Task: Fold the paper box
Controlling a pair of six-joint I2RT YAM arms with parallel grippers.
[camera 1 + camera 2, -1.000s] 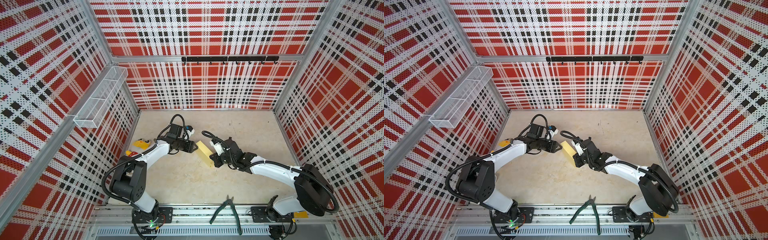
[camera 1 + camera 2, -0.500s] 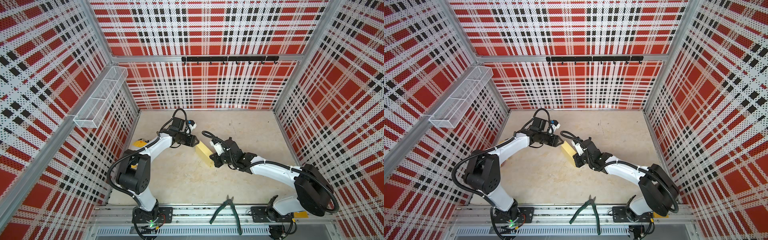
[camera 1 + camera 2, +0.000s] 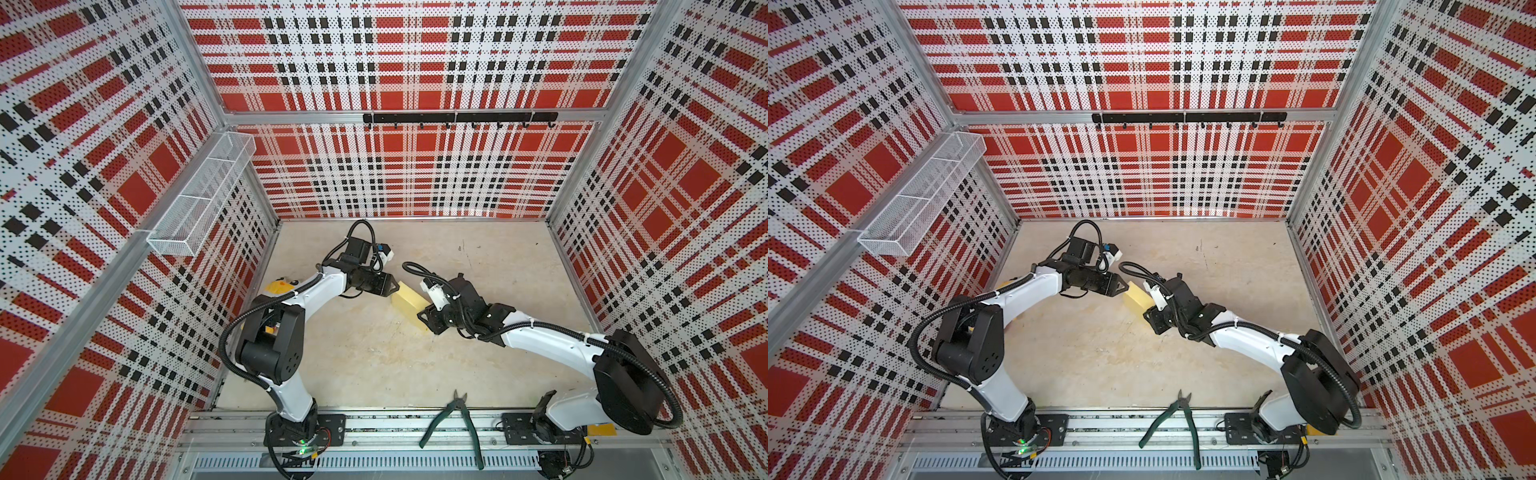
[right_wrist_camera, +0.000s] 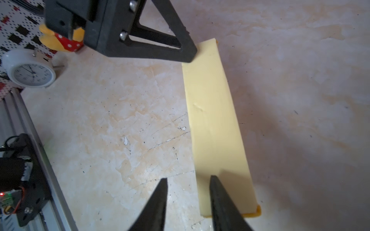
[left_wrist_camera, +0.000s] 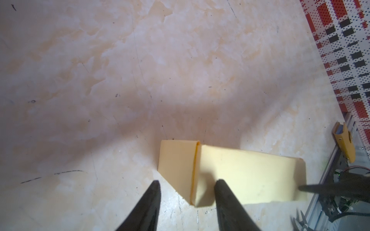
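The right gripper [image 4: 188, 178] has just let go. Its 2 fingers [image 4: 158, 200], clamped a second ago, now stand apart and straddle the near long edge of the paper box [image 4: 212, 112] without pinching it. The left gripper [image 5: 187, 186], also parted and empty, has swung in to the box's far end. I'd judge 1 crease pressed and the end flap next. The box lies flat on the table [image 4: 120, 120] between both grippers. It is pale yellow, long and narrow, with 1 small dent on top.
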